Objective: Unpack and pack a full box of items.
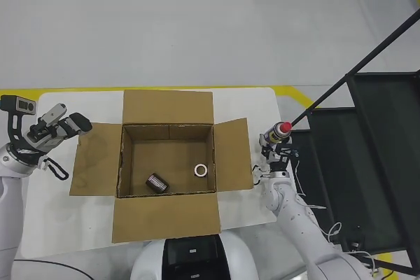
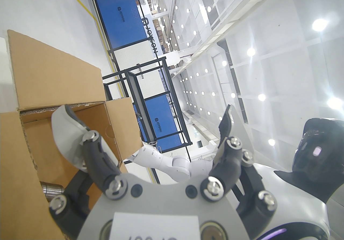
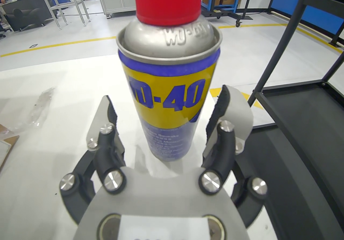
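The right arm is at the right side of the table (image 1: 56,224), and its wrist is bent so the right gripper (image 3: 165,106) points flat across the top. Its two fingers (image 3: 223,117) are apart, one on each side of the spray can (image 3: 168,63). There is a little gap on both sides, so they are around the can but do not squeeze it. The spray can stands straight up on the white table, near the right edge, close to a black rack (image 1: 364,161). It has a red cap, a silver top and a blue and yellow label. The left arm is at the left side of the table. The left gripper (image 2: 146,125) is tipped up, wide open, and holds nothing. It hangs just beside the left flap of the box (image 1: 168,112). The brown box sits open in the middle of the table with all four flaps folded out. On its floor lie a small dark tube (image 1: 157,183) and a white ring (image 1: 201,169), a little apart.
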`<state>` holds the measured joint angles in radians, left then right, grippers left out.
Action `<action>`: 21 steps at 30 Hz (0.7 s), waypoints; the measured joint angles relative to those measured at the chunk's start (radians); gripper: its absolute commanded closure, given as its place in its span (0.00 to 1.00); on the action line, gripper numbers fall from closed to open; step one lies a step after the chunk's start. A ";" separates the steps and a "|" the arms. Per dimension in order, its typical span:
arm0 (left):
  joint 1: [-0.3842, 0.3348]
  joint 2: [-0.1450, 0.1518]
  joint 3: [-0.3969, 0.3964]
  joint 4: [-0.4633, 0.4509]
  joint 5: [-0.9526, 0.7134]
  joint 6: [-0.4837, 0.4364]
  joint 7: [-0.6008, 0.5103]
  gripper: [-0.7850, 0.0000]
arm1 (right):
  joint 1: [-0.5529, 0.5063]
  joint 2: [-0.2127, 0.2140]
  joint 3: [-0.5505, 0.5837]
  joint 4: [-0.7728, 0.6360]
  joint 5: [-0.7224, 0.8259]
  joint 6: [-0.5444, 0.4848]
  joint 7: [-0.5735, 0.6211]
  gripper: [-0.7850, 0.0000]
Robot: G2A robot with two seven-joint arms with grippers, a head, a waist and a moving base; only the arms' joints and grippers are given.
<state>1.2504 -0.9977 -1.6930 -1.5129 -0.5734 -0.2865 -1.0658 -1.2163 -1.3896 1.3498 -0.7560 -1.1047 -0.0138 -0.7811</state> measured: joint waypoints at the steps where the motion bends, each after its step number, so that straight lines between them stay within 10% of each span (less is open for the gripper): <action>1: 0.000 0.000 0.000 0.000 0.000 0.000 0.000 0.00 | -0.011 0.002 0.005 -0.018 0.003 -0.004 -0.001 0.00; 11: 0.000 0.000 0.000 0.000 0.000 0.000 0.000 0.00 | -0.269 0.039 0.128 -0.491 -0.009 -0.001 0.092 0.00; 21: 0.000 0.000 0.000 0.000 0.000 0.000 0.000 0.00 | -0.558 0.066 0.212 -1.112 -0.085 -0.022 0.512 0.00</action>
<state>1.2504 -0.9977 -1.6930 -1.5129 -0.5734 -0.2865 -1.0658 -1.7745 -1.3238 1.5613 -1.8681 -1.1900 -0.0363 -0.2689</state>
